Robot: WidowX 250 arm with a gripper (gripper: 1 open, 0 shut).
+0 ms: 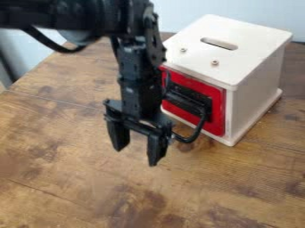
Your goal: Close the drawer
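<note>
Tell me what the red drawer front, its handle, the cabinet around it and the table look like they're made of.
The drawer front looks like glossy red plastic or lacquer, going by its sheen. Its handle seems to be thin black wire or metal rod bent into a loop. The cabinet looks like pale unfinished wood, matte with light grain. The table appears to be worn, stained wooden planks with visible grain.

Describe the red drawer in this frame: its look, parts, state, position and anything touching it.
The drawer has a glossy red front with a black wire loop handle hanging low toward the table. It sits in the lower side of the pale wooden cabinet, looking closed, about flush. The gripper hangs just left of it, fingers open and pointing down; whether a finger touches the handle cannot be told.
</note>
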